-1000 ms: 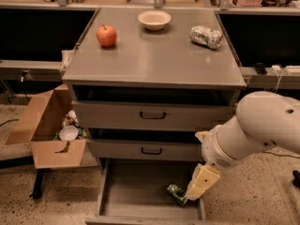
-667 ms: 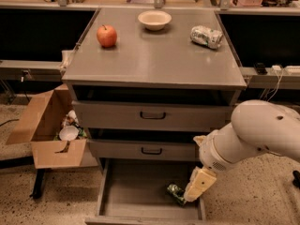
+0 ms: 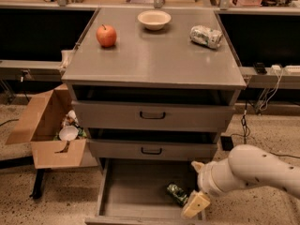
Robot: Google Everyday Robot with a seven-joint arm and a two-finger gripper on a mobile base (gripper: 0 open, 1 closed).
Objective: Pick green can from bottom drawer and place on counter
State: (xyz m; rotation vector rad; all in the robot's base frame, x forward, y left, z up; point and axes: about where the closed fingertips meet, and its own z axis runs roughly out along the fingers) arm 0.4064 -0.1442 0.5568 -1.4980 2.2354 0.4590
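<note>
The green can [image 3: 176, 194] lies on its side on the floor of the open bottom drawer [image 3: 136, 186], near its right side. My gripper [image 3: 195, 204] is just right of the can, low over the drawer's front right corner, on the end of the white arm [image 3: 253, 170]. The counter [image 3: 152, 55] is the grey top of the drawer cabinet above.
On the counter are a red apple [image 3: 106, 35], a white bowl [image 3: 154, 19] and a pale crushed can [image 3: 206, 35]. Two grey drawers with black handles [image 3: 152, 115] sit above the open one. A cardboard box [image 3: 49, 130] stands on the floor at left. Cables hang at right.
The arm has moved much lower and towards the drawer's right front corner. The green can has stayed in place.
</note>
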